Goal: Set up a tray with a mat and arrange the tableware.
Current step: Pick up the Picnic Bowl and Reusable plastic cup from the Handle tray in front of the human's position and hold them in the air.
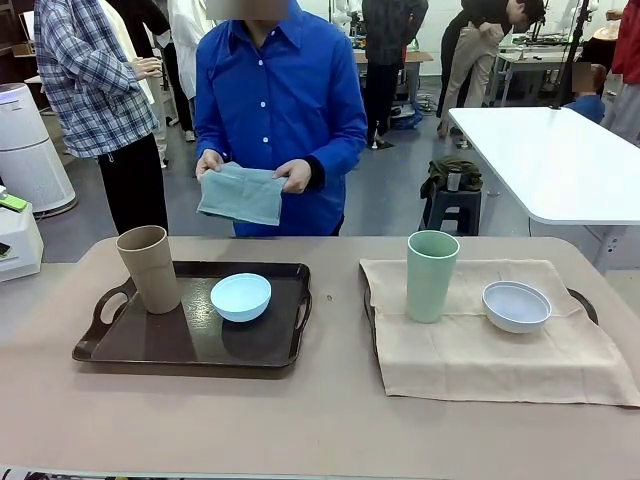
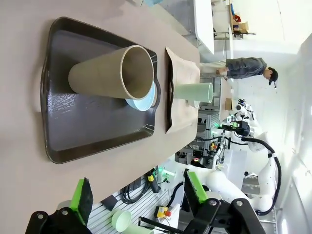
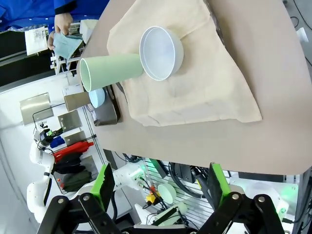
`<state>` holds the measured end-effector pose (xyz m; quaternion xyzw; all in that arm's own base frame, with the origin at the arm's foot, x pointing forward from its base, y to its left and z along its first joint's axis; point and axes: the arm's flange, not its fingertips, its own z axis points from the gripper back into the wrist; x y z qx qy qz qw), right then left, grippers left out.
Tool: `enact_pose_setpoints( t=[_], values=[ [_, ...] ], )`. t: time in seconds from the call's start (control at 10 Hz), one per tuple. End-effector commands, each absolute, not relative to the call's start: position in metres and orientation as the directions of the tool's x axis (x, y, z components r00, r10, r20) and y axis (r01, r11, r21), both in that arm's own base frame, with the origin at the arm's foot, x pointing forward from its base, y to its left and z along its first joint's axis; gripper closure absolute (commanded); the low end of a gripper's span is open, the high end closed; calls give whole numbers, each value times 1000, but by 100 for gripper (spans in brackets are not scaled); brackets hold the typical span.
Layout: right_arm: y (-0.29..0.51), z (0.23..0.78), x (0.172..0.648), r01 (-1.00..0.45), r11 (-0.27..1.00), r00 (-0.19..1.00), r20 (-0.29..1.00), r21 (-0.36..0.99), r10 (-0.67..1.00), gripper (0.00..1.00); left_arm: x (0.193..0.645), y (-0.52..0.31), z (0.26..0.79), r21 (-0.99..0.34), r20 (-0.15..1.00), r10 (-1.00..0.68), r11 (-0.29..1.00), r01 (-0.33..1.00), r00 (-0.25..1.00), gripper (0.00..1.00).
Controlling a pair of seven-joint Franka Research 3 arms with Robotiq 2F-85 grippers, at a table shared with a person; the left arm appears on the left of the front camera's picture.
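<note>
A dark brown tray [image 1: 160, 340] lies bare on the left and carries the tan cup [image 1: 148, 268] and the light blue bowl [image 1: 241, 296]. On the right, a beige mat [image 1: 480, 355] covers a second tray whose handle [image 1: 585, 303] shows. The pale green cup [image 1: 432, 275] and white bowl [image 1: 516, 305] stand on the mat. The person at the far side holds a folded blue-grey cloth [image 1: 241, 193] in both hands. My left gripper [image 2: 139, 195] is open off the table's near edge, facing the tan cup [image 2: 109, 73]. My right gripper [image 3: 162, 187] is open too, short of the mat [image 3: 204, 83] and white bowl [image 3: 162, 52].
A white table [image 1: 560, 160] stands at the back right with a stool [image 1: 455, 190] beside it. A white appliance [image 1: 25, 150] sits at the far left. Other people stand behind. Bare tabletop runs along the near edge, in front of both trays.
</note>
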<state>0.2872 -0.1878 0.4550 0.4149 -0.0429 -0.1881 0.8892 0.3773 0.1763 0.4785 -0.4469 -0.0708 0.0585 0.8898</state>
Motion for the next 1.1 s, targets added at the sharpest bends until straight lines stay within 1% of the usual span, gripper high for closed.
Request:
enact_pose_setpoints(
  t=[0.0, 1.0],
  values=[
    [-189, 455, 286, 298, 584, 924, -74, 755, -376, 0, 377, 178, 480, -798, 96, 165, 603, -23, 982, 0],
    [-189, 455, 286, 298, 584, 924, -74, 755, -376, 0, 377, 178, 480, -798, 96, 165, 603, -23, 982, 0]
  ],
)
